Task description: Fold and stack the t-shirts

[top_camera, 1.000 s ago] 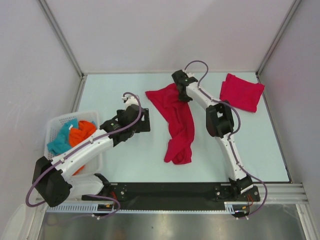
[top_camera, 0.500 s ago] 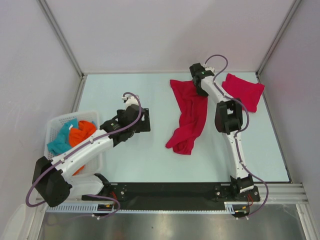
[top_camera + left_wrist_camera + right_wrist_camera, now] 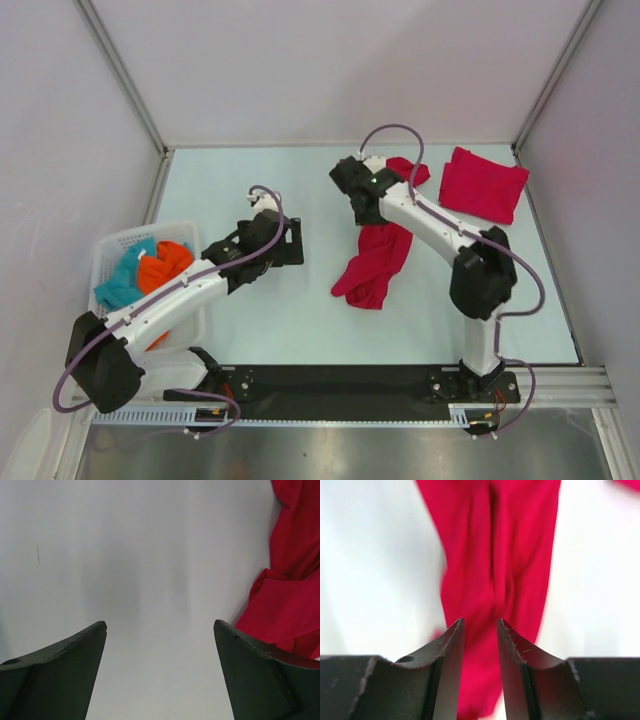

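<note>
- The crumpled t-shirt [image 3: 378,262] lies in a long, narrow bunch on the table [image 3: 250,310], running from mid-table towards the far edge. Its far end shows just beyond the right arm.
- The right gripper [image 3: 480,624] hangs directly above that bunch. Its jaws are parted by a narrow gap with red cloth showing through it from below, and nothing is pinched between them.
- The folded t-shirt [image 3: 483,185] sits in the far right corner, only a narrow gap from the crumpled one's far end.
- The left gripper [image 3: 160,625] is spread wide over bare table — the crumpled t-shirt's edge is just to its right, not touching.
- A basket [image 3: 105,248] at the left edge holds a teal cloth [image 3: 122,282] and an orange cloth [image 3: 165,265].
- A second ago the right gripper held the shirt by one end, and the cloth spread wider and reached nearer the arm bases.
- Since then it carried that end farther back and right, then swung back left — the cloth now lies free.
- The left arm, the basket and the folded t-shirt have not moved.
</note>
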You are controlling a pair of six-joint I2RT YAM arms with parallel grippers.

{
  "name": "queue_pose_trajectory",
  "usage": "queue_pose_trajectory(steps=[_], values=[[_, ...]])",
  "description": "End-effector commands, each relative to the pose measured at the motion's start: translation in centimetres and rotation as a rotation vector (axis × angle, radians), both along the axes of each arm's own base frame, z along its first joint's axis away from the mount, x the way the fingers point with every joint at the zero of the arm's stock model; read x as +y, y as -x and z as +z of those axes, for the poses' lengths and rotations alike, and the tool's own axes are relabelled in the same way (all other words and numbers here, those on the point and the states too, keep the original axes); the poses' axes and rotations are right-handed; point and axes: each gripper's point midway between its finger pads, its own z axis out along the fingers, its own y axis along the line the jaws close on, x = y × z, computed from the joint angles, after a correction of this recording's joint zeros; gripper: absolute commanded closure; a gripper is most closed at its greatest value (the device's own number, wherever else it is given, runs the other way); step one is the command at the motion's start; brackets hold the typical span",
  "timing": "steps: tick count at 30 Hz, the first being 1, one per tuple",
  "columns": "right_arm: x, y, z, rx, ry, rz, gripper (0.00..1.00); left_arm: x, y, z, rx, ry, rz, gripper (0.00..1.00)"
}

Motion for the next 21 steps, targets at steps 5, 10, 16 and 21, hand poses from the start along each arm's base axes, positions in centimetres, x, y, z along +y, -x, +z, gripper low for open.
queue_pose_trajectory(steps=[5,10,16,21], values=[[-4.0,11.6,-1.9,0.138,-0.062,-0.087,0.61,0.2,0.5,1.7,-0.025,0.050,-0.004,0.06],[-3.4,16.1,-4.7,0.216,-0.043,-0.043,0.58,0.4,0.8,2.1,-0.024,0.066,-0.003,0.06],[-0.7,18.6,-5.2,0.236,-0.060,0.030,0.52,0.7,1.0,1.9,-0.020,0.053,0.003,0.06],[0.2,18.6,-3.9,0.204,-0.050,0.048,0.52,0.7,1.1,1.4,-0.009,0.049,0.005,0.06]])
